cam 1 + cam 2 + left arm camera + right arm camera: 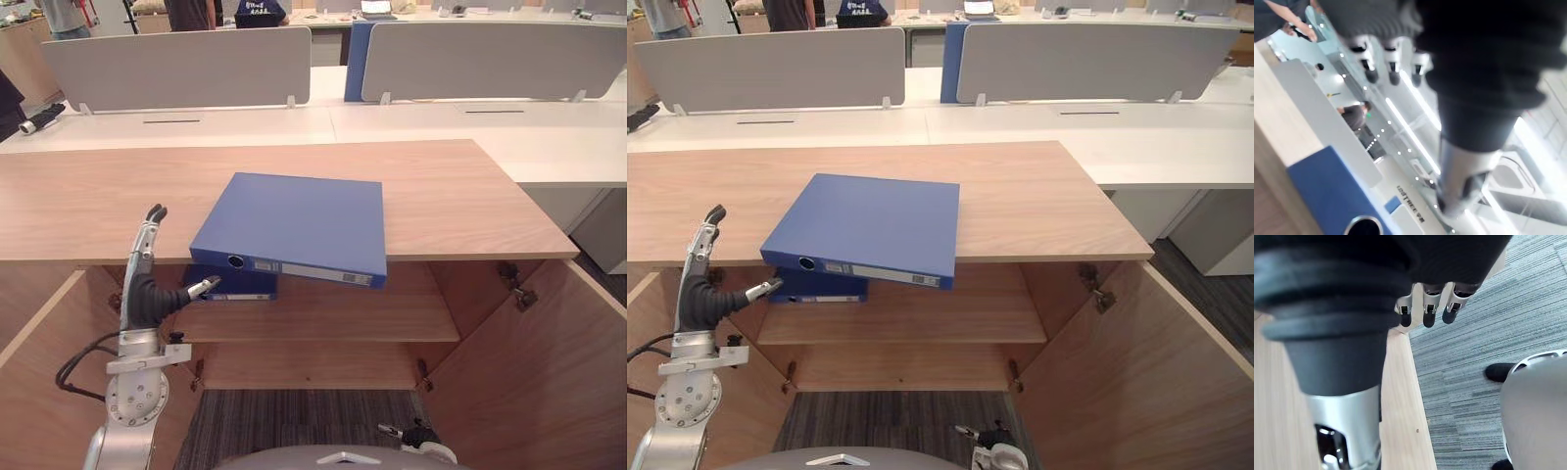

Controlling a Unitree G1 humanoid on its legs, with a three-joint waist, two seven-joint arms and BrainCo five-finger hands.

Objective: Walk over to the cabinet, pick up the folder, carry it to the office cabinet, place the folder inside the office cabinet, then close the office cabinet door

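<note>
A blue folder (294, 223) lies flat on the wooden cabinet top (451, 196), its spine with the round hole overhanging the front edge. My left hand (147, 289) is raised just left of that spine, open, fingers (149, 230) straight up and thumb pointing at the folder without touching it. The left wrist view has the folder (1327, 191) in its lower left corner. A second blue folder (235, 285) rests on the inner shelf (333, 315) below. My right hand (416, 434) hangs low by the floor, fingers (1425, 316) relaxed and holding nothing.
Both cabinet doors stand open: the right door (534, 377) and the left door (34, 377). Grey carpet (294, 421) lies in front. Behind the cabinet are white desks (549, 137) with grey partition screens (176, 69); people stand at the far back.
</note>
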